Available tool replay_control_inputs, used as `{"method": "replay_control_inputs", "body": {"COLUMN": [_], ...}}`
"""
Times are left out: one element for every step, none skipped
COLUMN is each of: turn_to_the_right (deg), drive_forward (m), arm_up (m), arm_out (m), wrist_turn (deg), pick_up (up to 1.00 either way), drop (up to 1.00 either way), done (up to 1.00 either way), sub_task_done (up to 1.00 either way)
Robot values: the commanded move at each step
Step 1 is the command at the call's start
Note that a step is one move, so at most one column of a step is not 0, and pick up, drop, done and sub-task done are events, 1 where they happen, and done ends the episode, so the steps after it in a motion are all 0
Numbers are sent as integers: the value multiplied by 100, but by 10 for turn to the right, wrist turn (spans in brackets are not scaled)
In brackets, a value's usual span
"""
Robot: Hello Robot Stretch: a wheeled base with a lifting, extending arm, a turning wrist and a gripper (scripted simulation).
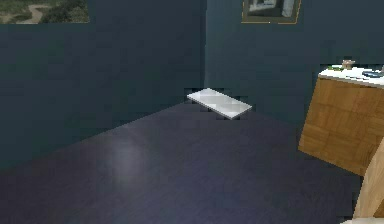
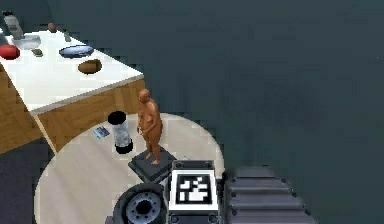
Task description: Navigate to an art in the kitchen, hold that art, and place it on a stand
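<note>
Seemingly the grasp is the step in hand. Matte dark teal walls (image 1: 100,70) and a smooth dark floor (image 1: 180,170) close the room. A boxy wood-grain counter (image 2: 60,88) with a flat white top stands beside a round, pale table (image 2: 85,180). The ridged black arm (image 2: 262,195) points toward that table, with the gripper (image 2: 145,198) low at its edge; its grip can't be read, nor whether it holds anything. The statue (image 2: 150,122), a slim orange-brown figure with a clay-like finish, stands upright on the table near the gripper. Next, I judge, the fingers must line up on its narrow body without tipping it or the dark-capped jar (image 2: 121,132) just beside it. A small brown bowl (image 2: 90,66) rests on the counter.
</note>
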Motion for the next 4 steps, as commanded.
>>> {"method": "replay_control_inputs", "body": {"turn_to_the_right": [0, 0, 0, 0], "drive_forward": [0, 0, 0, 0], "arm_up": [0, 0, 0, 0], "arm_out": [18, 0, 0, 0], "wrist_turn": [0, 450, 450, 450], "pick_up": [0, 0, 0, 0], "drop": [0, 0, 0, 0], "done": [0, 0, 0, 0], "sub_task_done": [0, 0, 0, 0]}}
